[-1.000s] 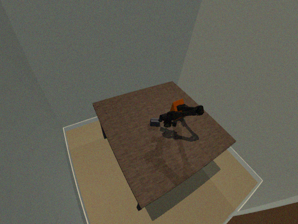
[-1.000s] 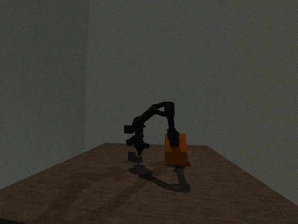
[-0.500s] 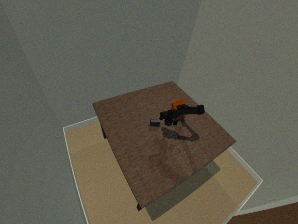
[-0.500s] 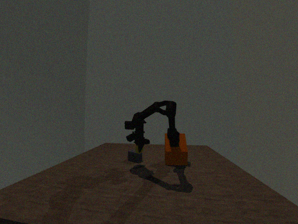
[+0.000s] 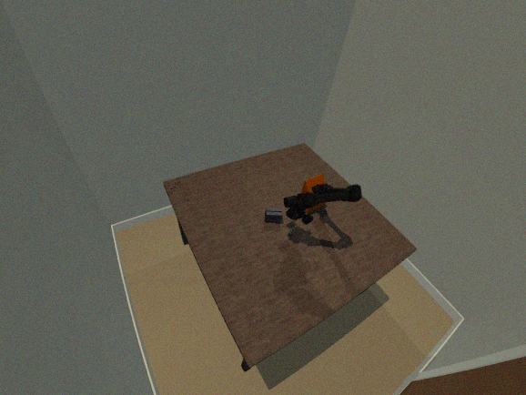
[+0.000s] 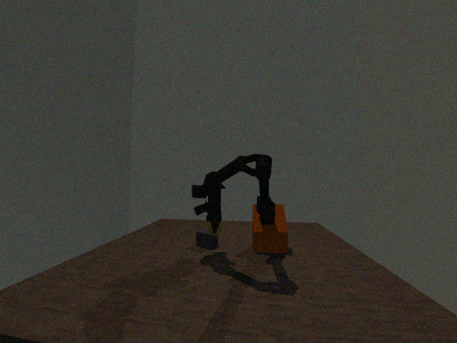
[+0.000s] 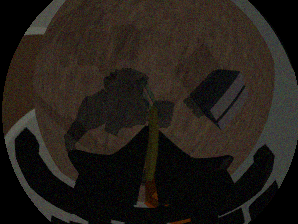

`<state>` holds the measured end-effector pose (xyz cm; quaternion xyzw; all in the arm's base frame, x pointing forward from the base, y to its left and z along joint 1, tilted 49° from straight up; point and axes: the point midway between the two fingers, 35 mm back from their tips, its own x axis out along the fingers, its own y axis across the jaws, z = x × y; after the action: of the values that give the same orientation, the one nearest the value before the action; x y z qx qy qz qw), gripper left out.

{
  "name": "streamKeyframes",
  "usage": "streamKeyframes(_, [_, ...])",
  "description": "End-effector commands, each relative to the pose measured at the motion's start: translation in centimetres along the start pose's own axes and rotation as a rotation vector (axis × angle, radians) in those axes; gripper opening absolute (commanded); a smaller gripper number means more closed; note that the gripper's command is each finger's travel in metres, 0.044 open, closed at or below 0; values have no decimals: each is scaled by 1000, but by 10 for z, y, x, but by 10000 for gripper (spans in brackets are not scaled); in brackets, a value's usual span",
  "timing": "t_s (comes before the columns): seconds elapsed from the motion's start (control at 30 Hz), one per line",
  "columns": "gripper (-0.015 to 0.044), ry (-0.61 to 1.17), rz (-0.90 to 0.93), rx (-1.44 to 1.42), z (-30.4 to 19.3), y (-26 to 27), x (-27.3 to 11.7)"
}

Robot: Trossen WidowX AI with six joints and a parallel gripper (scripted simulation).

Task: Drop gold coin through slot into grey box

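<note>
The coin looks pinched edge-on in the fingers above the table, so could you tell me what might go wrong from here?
1. The coin is held by its upper part only; it could tilt or slip in the gripper on the way.
2. The grey box lies off to one side of the coin's line, so the arm must shift sideways and match the slot's direction, or the coin will strike the lid.
3. The dim light hides the slot.

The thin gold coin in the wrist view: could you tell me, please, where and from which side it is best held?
Across its two flat faces near the upper rim, from above. The thin gold coin shows edge-on as a narrow strip, and the black gripper is shut on it that way, leaving the lower edge free for the closed grey box.
</note>
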<state>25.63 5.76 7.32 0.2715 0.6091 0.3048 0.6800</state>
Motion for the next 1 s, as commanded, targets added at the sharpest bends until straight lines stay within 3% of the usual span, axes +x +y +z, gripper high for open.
streamKeyframes(0.0, [0,1,0,122,-1,1,0])
streamKeyframes(0.5, [0,1,0,630,-5,3,0])
streamKeyframes(0.97, [0,-1,-4,656,5,-11,-2])
